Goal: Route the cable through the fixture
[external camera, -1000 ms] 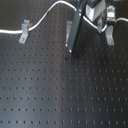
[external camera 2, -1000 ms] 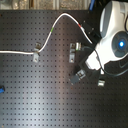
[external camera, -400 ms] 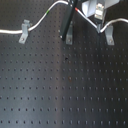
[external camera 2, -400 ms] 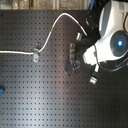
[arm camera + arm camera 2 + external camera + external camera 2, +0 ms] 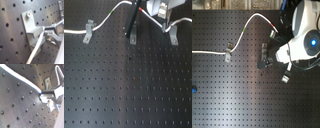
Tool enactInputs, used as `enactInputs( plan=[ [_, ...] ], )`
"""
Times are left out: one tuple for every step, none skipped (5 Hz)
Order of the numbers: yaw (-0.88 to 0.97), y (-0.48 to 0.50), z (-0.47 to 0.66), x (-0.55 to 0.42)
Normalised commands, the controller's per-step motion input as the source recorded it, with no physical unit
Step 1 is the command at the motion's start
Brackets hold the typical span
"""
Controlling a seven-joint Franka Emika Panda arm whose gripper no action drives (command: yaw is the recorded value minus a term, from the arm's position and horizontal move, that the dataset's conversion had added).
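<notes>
In the first exterior view the white cable (image 5: pixel 101 26) runs from the first exterior view's left edge, passes through a grey clip (image 5: pixel 87 31) and climbs toward the top, where a green band (image 5: pixel 112 10) shows on it. The gripper (image 5: pixel 129 33) holds the cable just to the right of the fixture (image 5: pixel 132 37), a small grey post on the black perforated board (image 5: pixel 124 85). Farther toward the first exterior view's right, the cable loops past another clip (image 5: pixel 172 36).

In the second exterior view the cable (image 5: pixel 239 37) arcs from a clip (image 5: pixel 228 52) up and over to the gripper (image 5: pixel 272 34) beside the white arm (image 5: pixel 304 40). The fixture (image 5: pixel 264 55) stands just below.

In the first wrist view the cable (image 5: pixel 37 47) slopes down from the upper left as a flat white strip across the bare board and ends between the fingertips (image 5: pixel 53 28), which are pinched together on it.

In the second wrist view the cable (image 5: pixel 20 77) stretches taut over the board to the same closed fingers (image 5: pixel 50 94).
</notes>
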Motion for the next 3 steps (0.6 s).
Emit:
enactInputs(
  plan=[
    [0.12,-0.327,-0.39,-0.293],
    [0.2,-0.224,-0.31,-0.328],
    [0.21,-0.027,-0.12,-0.098]
  ],
)
